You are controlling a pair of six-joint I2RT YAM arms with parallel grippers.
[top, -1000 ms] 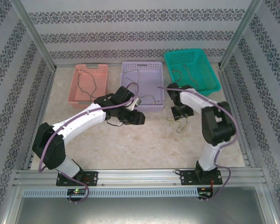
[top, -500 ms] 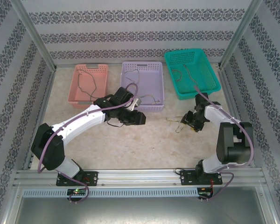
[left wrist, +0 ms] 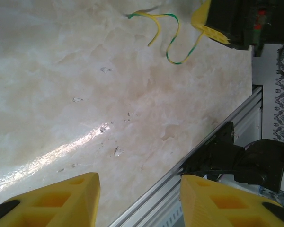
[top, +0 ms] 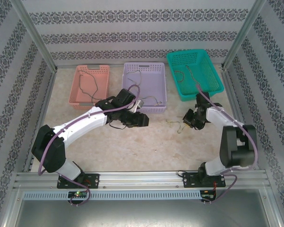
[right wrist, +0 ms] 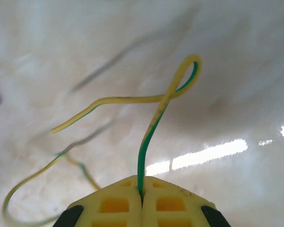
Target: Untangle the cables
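The right gripper (right wrist: 142,184) pinches the yellow-green cable (right wrist: 166,98), which trails in a loop over the table (top: 132,146) toward the gripper's 9 o'clock. The left gripper (left wrist: 139,198) stands spread and empty. Hazard: pulling may tighten the crossed loop into a knot, or the thin wire may slip out of the grip.

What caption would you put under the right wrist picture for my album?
Right claw pinched shut on a yellow-green cable that curls into a loop against the pale marbled table.

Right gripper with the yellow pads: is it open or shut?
Shut. In the wrist view the right gripper has its two yellow fingers pressed together, pinching the yellow-green cable between them.
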